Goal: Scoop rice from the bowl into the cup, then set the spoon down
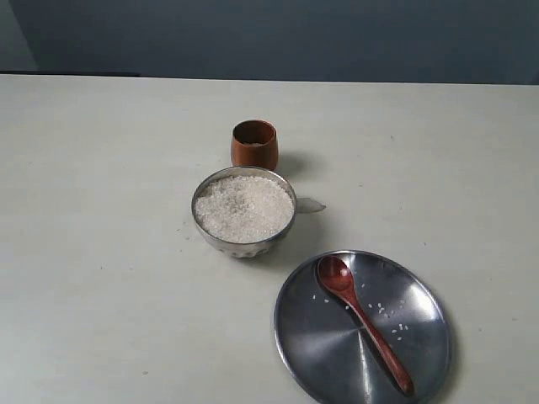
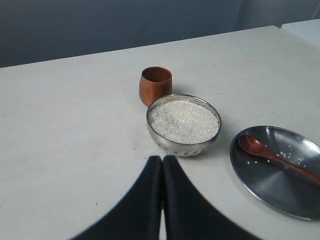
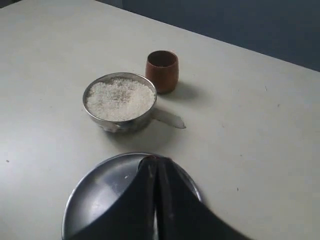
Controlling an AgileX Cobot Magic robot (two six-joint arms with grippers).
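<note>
Left gripper [image 2: 162, 161]: my fingers are pressed flat together and grip nothing. They hang above bare table [image 1: 101, 252] on the near-edge side of the bowl. I cannot judge the height.

Bowl [image 1: 244, 247]: steel, upright, standing about midway between the left and right edges. Rice [image 1: 244, 208] fills it almost to the rim, and the surface is fairly level. One or two specks lie on the table just left of it. They are too small to tell whether they are grains.

Cup [image 1: 254, 150]: upright, mouth open upward, just beyond the bowl toward the far edge. I cannot tell whether cup and bowl touch. The cup's inside is in shadow, so I cannot read what it contains.

Plate [image 1: 320, 345]: flat steel, to the right of the bowl and closer to the near edge, clear of the bowl. Spoon [image 1: 364, 322] lies flat in it. The head points toward the bowl and the handle runs off toward the near right corner. Loose grains [image 1: 392, 316] are scattered on the plate on both sides of the handle.

Right gripper [image 3: 156, 161]: my fingers are closed on each other and hold nothing. In the right wrist view the tips line up with the plate's rim and my fingers cover the spoon. Contact with the plate is not evident.
</note>
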